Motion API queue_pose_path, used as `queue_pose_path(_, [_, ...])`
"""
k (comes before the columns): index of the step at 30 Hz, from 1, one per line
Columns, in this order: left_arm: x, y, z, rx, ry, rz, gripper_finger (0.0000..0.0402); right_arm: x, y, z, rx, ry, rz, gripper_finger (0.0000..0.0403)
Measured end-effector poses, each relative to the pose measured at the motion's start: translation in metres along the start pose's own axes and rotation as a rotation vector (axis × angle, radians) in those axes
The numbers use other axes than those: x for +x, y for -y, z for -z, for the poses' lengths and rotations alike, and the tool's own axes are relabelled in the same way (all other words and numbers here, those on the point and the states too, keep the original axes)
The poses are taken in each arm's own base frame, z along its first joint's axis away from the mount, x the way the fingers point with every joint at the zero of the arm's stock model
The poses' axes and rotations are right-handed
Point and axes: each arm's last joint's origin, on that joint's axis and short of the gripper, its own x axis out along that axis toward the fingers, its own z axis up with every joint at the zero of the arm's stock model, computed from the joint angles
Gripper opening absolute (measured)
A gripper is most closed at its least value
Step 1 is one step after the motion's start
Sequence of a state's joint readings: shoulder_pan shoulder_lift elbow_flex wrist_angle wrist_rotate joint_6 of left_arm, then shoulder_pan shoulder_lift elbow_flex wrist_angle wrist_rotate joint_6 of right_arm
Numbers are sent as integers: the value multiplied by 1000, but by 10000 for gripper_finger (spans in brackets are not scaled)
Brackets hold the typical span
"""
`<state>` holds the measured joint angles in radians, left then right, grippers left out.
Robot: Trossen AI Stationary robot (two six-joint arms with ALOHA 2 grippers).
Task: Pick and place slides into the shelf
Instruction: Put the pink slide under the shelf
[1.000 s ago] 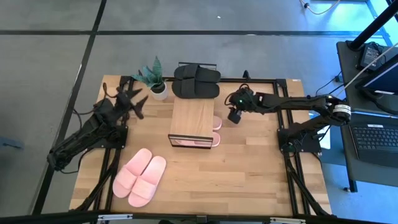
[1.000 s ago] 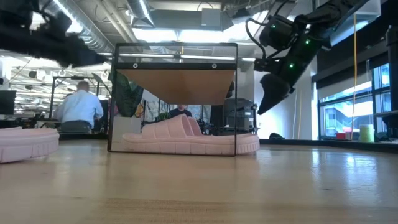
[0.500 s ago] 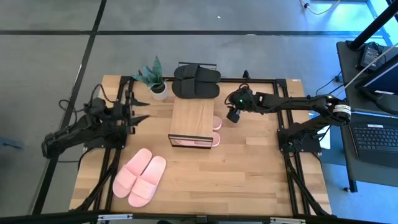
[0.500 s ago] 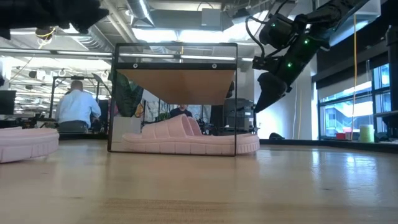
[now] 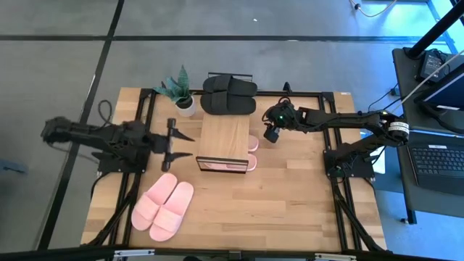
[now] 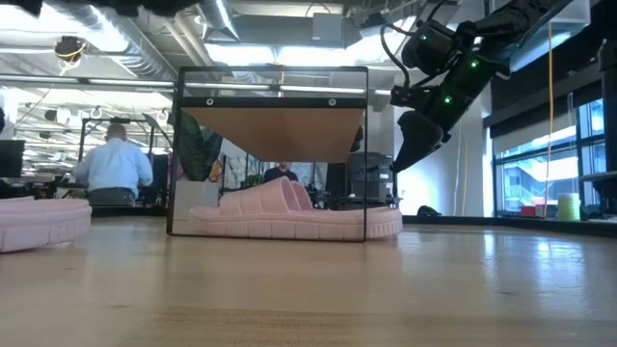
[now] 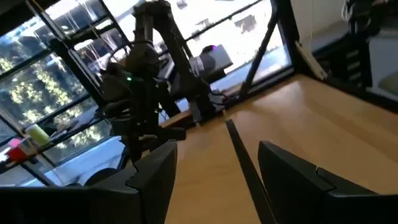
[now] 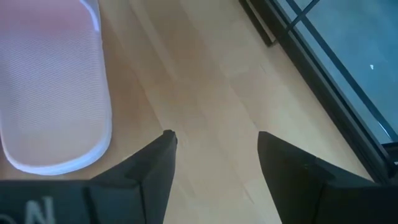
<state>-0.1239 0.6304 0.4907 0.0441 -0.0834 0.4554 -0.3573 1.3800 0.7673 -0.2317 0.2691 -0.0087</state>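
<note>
Wooden tabletop [image 5: 290, 196] spreads below me. My left gripper [image 5: 178, 145], fingers spread and empty, has swung from the upper left down beside the shelf [image 5: 225, 138] at centre, now nearer the loose pink slides [image 5: 164, 206] at lower left, probably my next pick. My right gripper [image 5: 272, 134], open and empty, still hovers right of the shelf, where one pink pair [image 6: 294, 214] already sits. Black slides [image 5: 229, 93] wait at top centre.
</note>
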Motion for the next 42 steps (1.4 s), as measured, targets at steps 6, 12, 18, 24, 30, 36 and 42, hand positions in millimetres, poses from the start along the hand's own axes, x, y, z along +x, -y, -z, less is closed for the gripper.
queue_pose_path(6, [20, 23, -31, 99, -278, -63, 217, 0, 0, 0, -36, 1, 0, 225])
queue_pose_path(12, [24, 56, -56, -55, -399, -39, 217, 0, 0, 0, -87, 4, 1, 225])
queue_pose_path(18, [24, 92, -81, -211, -380, 76, 217, 0, 0, 0, -101, 3, 1, 225])
queue_pose_path(24, [26, 125, -85, -237, -424, 144, 217, 0, 0, 0, -50, 3, 1, 225])
queue_pose_path(30, [20, 145, -82, -244, -464, 213, 217, 0, 0, 0, -51, 4, 1, 225])
queue_pose_path(36, [12, 149, -79, -300, -518, 241, 217, 0, 0, -1, -30, 10, 1, 225])
queue_pose_path(42, [-5, 150, -62, -292, -718, 241, 217, 0, 0, -1, 5, 15, 1, 225])
